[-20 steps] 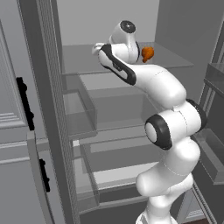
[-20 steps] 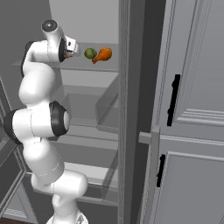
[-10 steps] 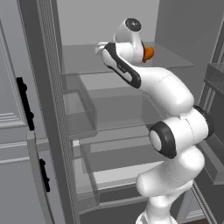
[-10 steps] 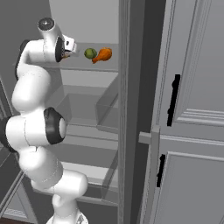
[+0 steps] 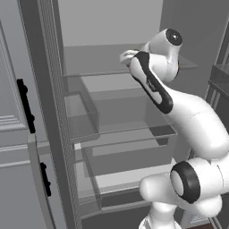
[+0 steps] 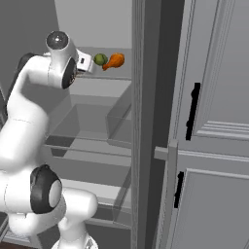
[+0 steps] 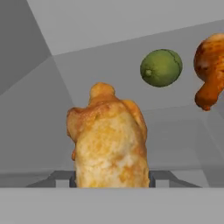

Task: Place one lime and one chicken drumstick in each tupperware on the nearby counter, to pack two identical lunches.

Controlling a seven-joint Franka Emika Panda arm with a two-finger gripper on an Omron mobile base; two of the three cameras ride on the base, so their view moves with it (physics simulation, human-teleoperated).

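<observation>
No labels or writing readable. My claw (image 7: pixel 111 181) is clamped on a chicken drumstick (image 7: pixel 109 144), up at the fridge's top glass shelf (image 6: pixel 114 74). Beyond it on that shelf: a lime (image 7: pixel 161 68), with a second drumstick (image 7: pixel 211 70) just beside.

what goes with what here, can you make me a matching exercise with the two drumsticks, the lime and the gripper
Things:
1. pale golden drumstick
2. darker orange drumstick
3. lime
4. gripper

States:
A. green and round, between the two drumsticks in the hand view
B. at the right edge of the hand view
C. closed around a drumstick
D. held between the finger tips

Pairs: 1-D, 2-B, 3-A, 4-C
</observation>
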